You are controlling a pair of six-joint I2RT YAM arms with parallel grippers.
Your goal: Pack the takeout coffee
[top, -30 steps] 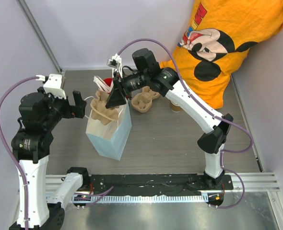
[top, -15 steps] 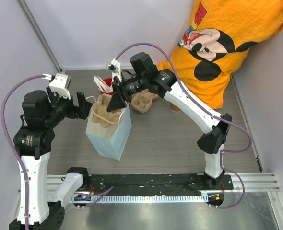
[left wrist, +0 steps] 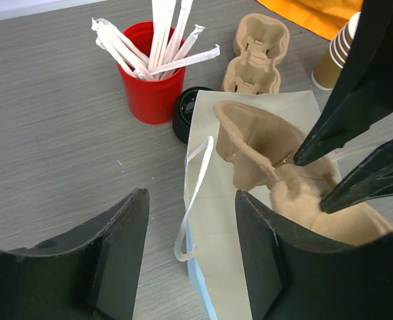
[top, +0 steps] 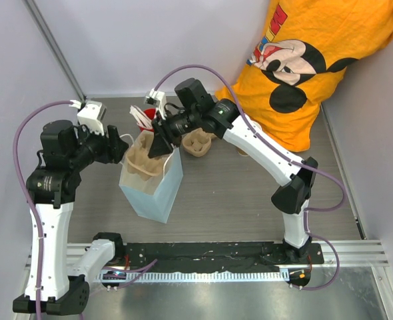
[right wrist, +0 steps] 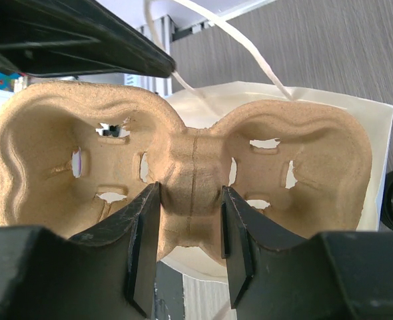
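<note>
Top camera looks down from behind the arms over the whole table [top: 250,193]. Left wrist camera looks closely past the left gripper [left wrist: 190,200] toward the far edge. Right wrist camera sits closer still, behind the right gripper [right wrist: 190,193]. All share bag [top: 150,190] and carrier [right wrist: 303,160].

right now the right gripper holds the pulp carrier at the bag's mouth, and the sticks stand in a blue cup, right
The cup is red, not blue, as the left wrist view shows; the right gripper does hold the pulp carrier.

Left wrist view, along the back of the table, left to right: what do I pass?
red cup of white sticks → black lid → spare pulp cup carrier → brown paper cups
</note>
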